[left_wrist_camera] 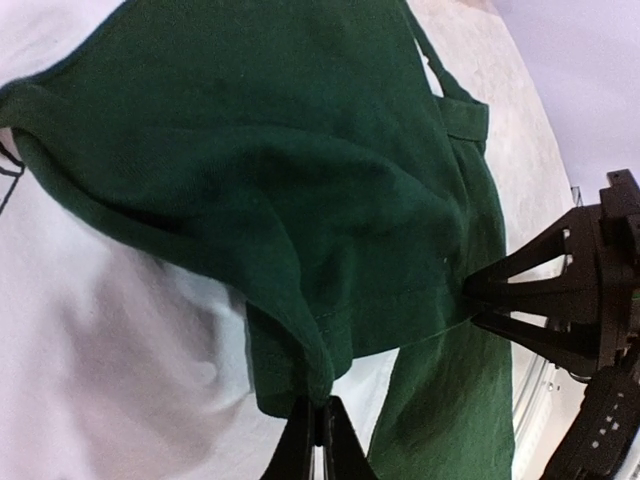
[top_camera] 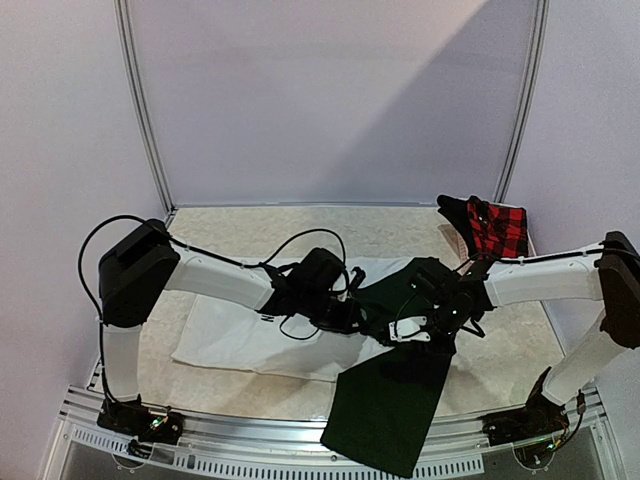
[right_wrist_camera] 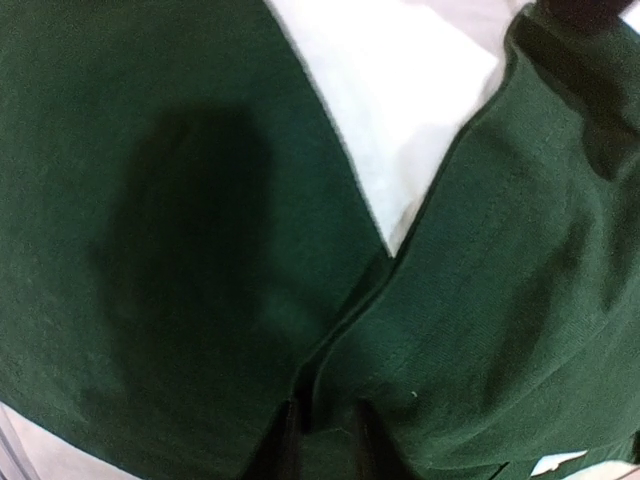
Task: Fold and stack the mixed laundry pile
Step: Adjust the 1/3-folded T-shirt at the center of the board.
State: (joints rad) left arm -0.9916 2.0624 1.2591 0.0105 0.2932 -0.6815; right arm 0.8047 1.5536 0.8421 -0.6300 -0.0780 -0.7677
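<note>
**Item:** green garment — soft knit, light and limp. It lay across the white cloth at mid-worktop, its lower end draped over the near edge.

**Also present:** checked shirt, bunched at the far right corner.

**Left fingers**: clenched on a hem corner.

**Right fingers**: astride a fold of the same garment — whether pinched could not be told.

**Handling, judged:** it would sag and crease freely, and was best taken at hems or seams.
</note>
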